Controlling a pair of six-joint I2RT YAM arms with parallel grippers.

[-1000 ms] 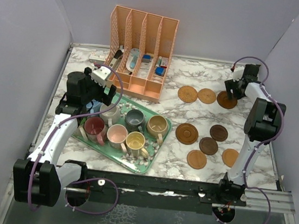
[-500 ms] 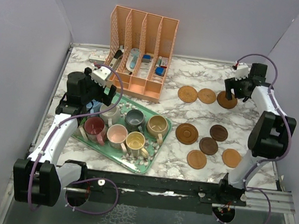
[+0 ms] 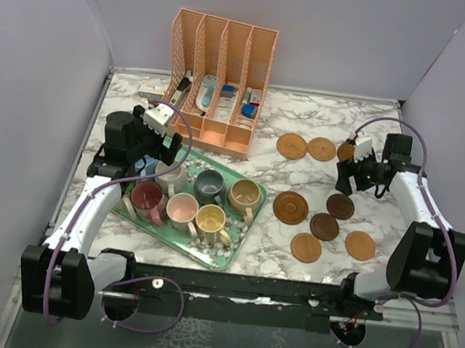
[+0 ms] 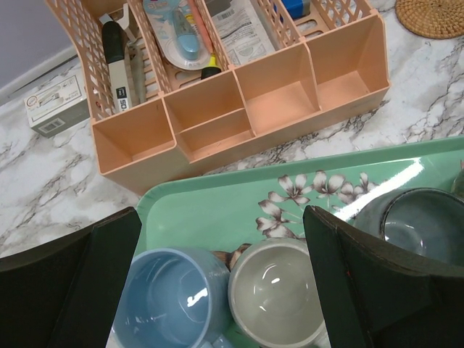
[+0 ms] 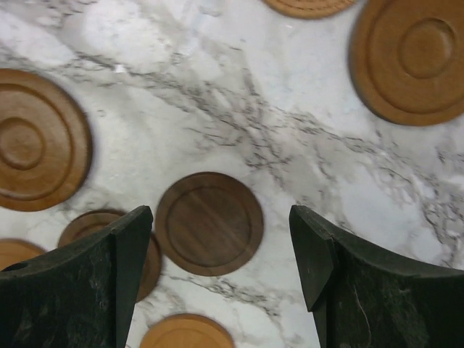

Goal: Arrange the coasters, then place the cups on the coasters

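Eight brown coasters lie loose on the marble at the right: a back row led by a ringed coaster, and a nearer cluster around a large ringed coaster. My right gripper hovers open between the two groups. In the right wrist view the right gripper stands over a dark coaster and holds nothing. Several cups stand on the green floral tray, among them a maroon cup and a yellow cup. My left gripper is open above the blue cup and the cream cup.
A peach desk organizer with pens and small items stands behind the tray. A small white box lies at its left. Grey walls close in the table on three sides.
My right arm has drawn back from the far right coaster toward the near side and now hangs over the nearer cluster. The left arm has not moved.
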